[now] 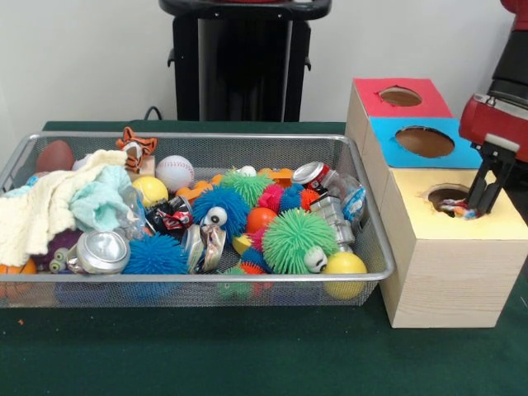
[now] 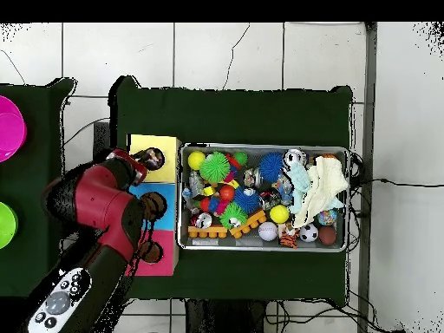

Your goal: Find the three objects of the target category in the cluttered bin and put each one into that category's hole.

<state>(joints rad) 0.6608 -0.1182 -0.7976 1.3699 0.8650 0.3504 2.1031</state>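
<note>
Plain white wall point(image 1: 82, 58), green table cloth point(image 1: 247, 355), pale tiled floor point(image 2: 225, 52) with cracks

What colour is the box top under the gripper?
Yellow box top, beneath the gripper; clearest in front view.

Robotics lab: pedestal arm point(image 2: 95, 217), green-clothed test table point(image 1: 247, 355).

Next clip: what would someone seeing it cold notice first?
First, the wire bin heaped with bright clutter: a big green spiky ball near the front, a baseball toward the back, and a pale yellow cloth draped over one end. Then, beside the bin, the row of boxes with round holes, red, blue and yellow, with the gripper poised at the yellow box's hole, something small and multicoloured at its tip.
</note>
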